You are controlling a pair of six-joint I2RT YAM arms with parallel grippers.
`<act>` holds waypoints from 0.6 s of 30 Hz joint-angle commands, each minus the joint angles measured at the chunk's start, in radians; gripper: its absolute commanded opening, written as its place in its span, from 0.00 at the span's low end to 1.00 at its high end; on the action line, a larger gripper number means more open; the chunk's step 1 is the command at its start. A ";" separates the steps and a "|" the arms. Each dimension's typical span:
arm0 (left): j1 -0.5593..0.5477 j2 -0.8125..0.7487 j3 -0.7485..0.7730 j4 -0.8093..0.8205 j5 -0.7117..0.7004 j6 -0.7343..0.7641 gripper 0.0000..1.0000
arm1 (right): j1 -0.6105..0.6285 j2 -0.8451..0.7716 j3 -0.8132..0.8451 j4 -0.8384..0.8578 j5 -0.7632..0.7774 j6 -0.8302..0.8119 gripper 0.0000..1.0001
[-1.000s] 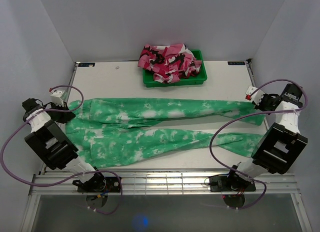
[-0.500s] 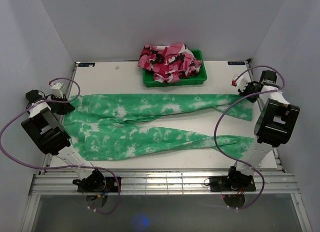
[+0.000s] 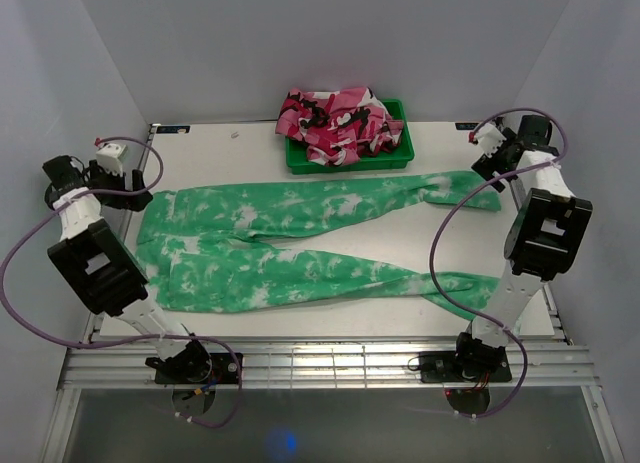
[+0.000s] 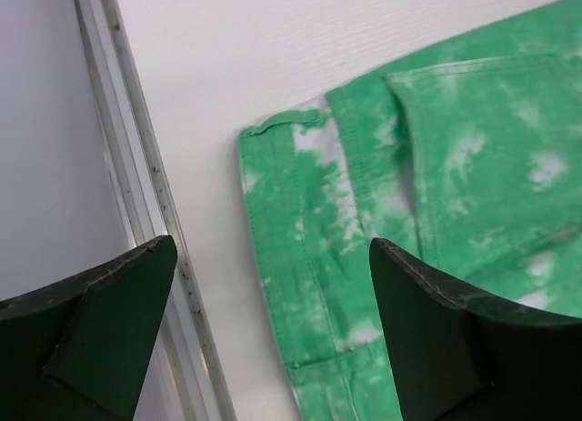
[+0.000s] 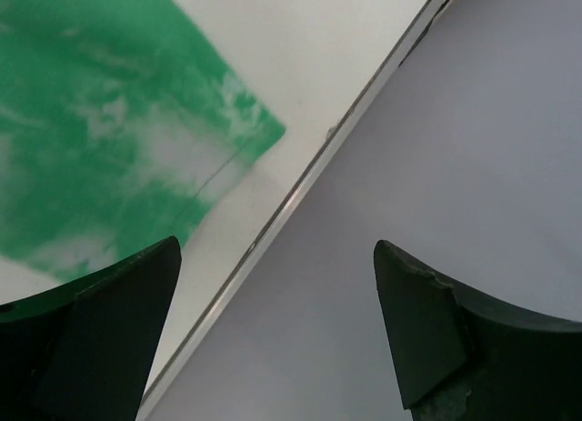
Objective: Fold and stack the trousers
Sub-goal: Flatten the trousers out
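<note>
Beneath your left pincer (image 4: 273, 257) and right pincer (image 5: 277, 248), both spread wide and empty after still being closed 1 second ago, the trousers (image 3: 300, 278) lie released flat on the table (image 3: 220, 153), waistband under the left, 1 cuff beside the right, seemingly ready for folding.

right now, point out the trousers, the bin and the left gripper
trousers (image 3: 300, 211): top view, middle of the far leg
bin (image 3: 395, 162): top view, front wall
left gripper (image 4: 273, 246): left wrist view, midway between its open fingertips
</note>
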 commanded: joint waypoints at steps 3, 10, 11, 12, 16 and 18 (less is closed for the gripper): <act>-0.149 -0.277 -0.042 -0.215 0.093 0.202 0.98 | -0.114 -0.135 0.077 -0.348 -0.168 0.114 0.88; -0.584 -0.430 -0.318 -0.133 0.032 0.161 0.91 | -0.165 -0.136 -0.004 -0.424 -0.343 0.206 0.75; -0.623 -0.423 -0.335 -0.122 -0.002 0.152 0.89 | -0.162 -0.144 -0.043 -0.381 -0.353 0.206 0.74; -0.678 -0.415 -0.349 -0.108 -0.022 0.142 0.88 | -0.146 -0.156 -0.059 -0.372 -0.365 0.196 0.73; -0.835 -0.349 -0.357 -0.068 -0.123 0.108 0.82 | -0.075 -0.196 -0.158 -0.298 -0.340 0.060 0.75; -0.856 -0.305 -0.346 -0.068 -0.169 0.110 0.77 | -0.017 -0.220 -0.259 -0.207 -0.275 0.004 0.77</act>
